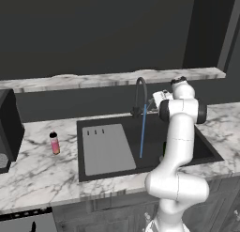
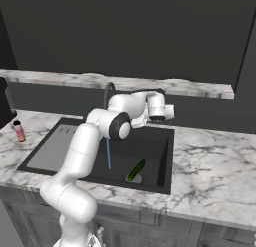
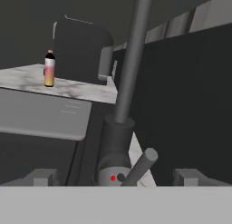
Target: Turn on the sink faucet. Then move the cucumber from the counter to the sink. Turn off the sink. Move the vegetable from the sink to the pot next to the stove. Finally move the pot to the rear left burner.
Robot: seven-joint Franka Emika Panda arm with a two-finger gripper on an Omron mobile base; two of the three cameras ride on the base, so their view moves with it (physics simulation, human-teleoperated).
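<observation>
Sink faucet [image 3: 129, 78] stem and side lever [image 3: 140, 166] directly ahead, between the spread end effector [image 3: 115, 177] tips.

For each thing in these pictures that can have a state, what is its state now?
sink faucet: running, a blue stream falls into the basin.
faucet lever: tilted, between the open finger tips.
gripper: open, at the faucet base, holding nothing.
cucumber: lying in the sink.
sink: holds the cucumber near the drain.
pink bottle: upright on the counter, capped.
</observation>
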